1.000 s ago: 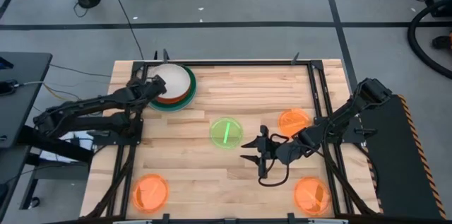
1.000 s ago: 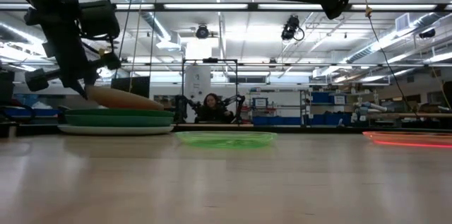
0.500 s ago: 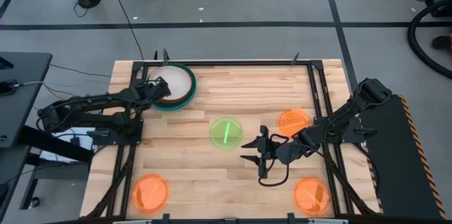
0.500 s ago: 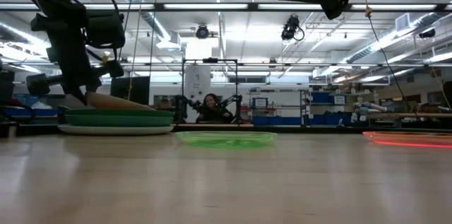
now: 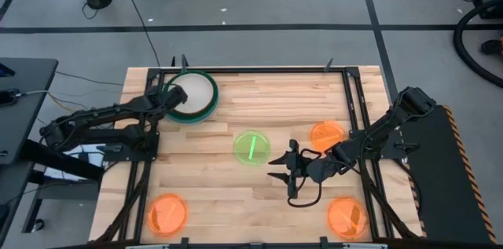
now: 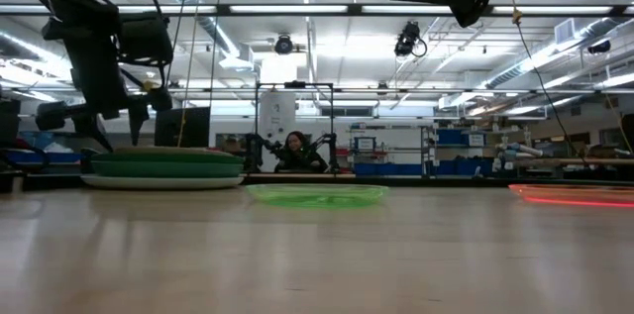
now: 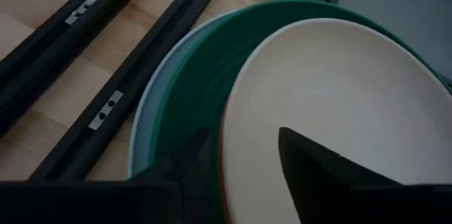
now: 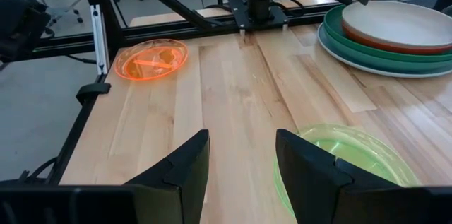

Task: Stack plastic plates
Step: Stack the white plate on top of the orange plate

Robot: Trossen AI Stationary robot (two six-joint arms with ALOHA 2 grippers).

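While flat, cream plate [image 5: 194, 92] atop stack, left end effector [image 5: 170, 98] open beside.

2 dark jointed arms — left gripper [image 5: 167, 97], right gripper [image 5: 284, 168] w/ black tapered fingers.

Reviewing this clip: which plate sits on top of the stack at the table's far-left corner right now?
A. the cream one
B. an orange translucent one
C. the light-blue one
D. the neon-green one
A: the high view shows the cream plate uppermost on the stack, with green rims showing around it and the left claw at its edge; the neon-green plate lies alone mid-table.
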